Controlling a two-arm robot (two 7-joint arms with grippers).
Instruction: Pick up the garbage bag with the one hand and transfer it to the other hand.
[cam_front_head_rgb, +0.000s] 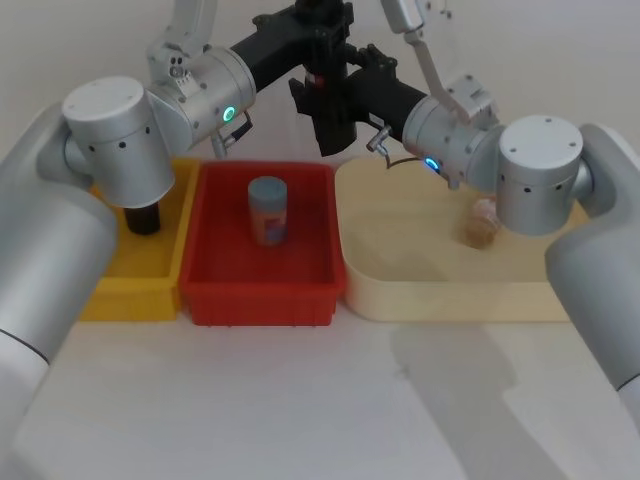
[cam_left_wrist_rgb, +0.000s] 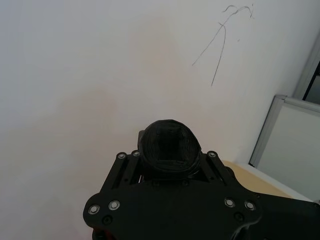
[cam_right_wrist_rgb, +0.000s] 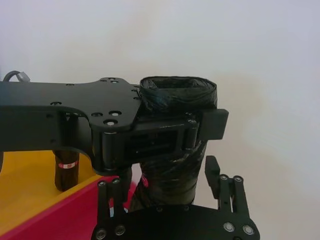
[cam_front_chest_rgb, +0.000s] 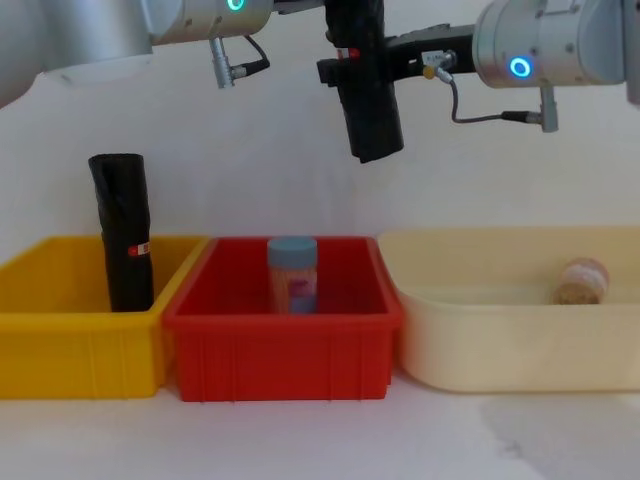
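The garbage bag (cam_front_chest_rgb: 367, 105), a black crinkly roll with a red-and-white band, hangs slightly tilted high above the red bin. My left gripper (cam_right_wrist_rgb: 180, 120), on the green-ringed arm, is shut on the roll's upper part, and the roll's end (cam_left_wrist_rgb: 169, 145) pokes out between its fingers. My right gripper (cam_right_wrist_rgb: 165, 185), on the blue-ringed arm, reaches in from the right. It is open, with a finger on either side of the roll's lower part and a small gap on each side. From the head view the roll (cam_front_head_rgb: 333, 115) sits between both grippers.
A second black roll (cam_front_chest_rgb: 122, 235) stands upright in the yellow bin (cam_front_chest_rgb: 60, 340). A blue-lidded jar (cam_front_chest_rgb: 292, 275) stands in the red bin (cam_front_chest_rgb: 285, 350) below and to the left of the held roll. A small jar (cam_front_chest_rgb: 578, 282) lies in the cream tray (cam_front_chest_rgb: 500, 360).
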